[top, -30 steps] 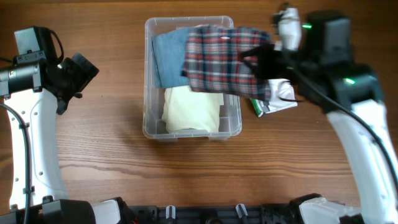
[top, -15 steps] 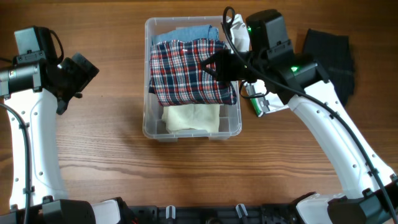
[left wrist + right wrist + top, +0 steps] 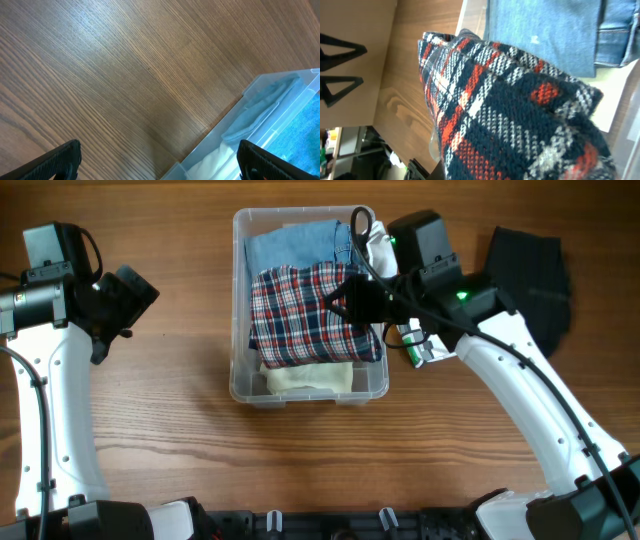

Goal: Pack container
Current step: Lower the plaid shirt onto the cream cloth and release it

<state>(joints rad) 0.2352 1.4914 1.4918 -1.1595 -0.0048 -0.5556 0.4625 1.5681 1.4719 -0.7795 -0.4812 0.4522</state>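
The container (image 3: 240,300) is a clear plastic bin at the table's middle back. A blue denim garment (image 3: 295,245) fills its far end and a pale yellow cloth (image 3: 310,378) its near end. Over both hangs a red, white and navy plaid cloth (image 3: 305,315). My right gripper (image 3: 350,298) is shut on the plaid cloth's right edge, just inside the container's right wall. The plaid cloth (image 3: 510,115) fills the right wrist view and hides the fingers. My left gripper (image 3: 130,295) hangs open over bare wood to the left. The container's corner (image 3: 265,85) shows between its fingertips (image 3: 60,160).
A black cloth (image 3: 530,265) lies at the back right. A white and green packet (image 3: 425,345) rests just right of the container, under my right arm. A white part of my right arm is by the container's back right corner.
My right gripper has carried the plaid cloth leftward and down, from over the container's right rim to over its inside, still held above the yellow cloth. The left arm has not moved.
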